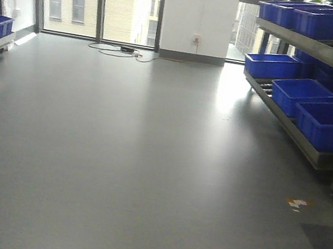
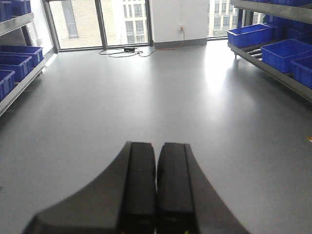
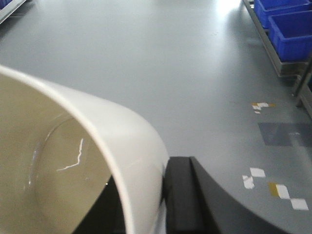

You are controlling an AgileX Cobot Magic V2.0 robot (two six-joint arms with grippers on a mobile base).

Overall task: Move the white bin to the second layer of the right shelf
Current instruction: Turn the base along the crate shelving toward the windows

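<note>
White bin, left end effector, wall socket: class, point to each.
white bin (image 3: 131, 141), right wrist view, curved rim.
left end effector (image 2: 157, 148), left wrist view, between closed fingertips.
wall socket (image 1: 196, 39), front view, faceplate.

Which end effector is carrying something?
The right end effector, gripping the wall of the cream-white glossy plastic bin; the left end effector is shut, empty.

I find no text, label, brand or number that I can read in any of my views. The white bin (image 3: 134, 146) shows a plain glossy wall, and the blue crates (image 1: 325, 123) on the shelf show plain blue sides. The tape patches (image 3: 257, 172) on the floor are white and yellow scraps, with no lettering I can make out.
</note>
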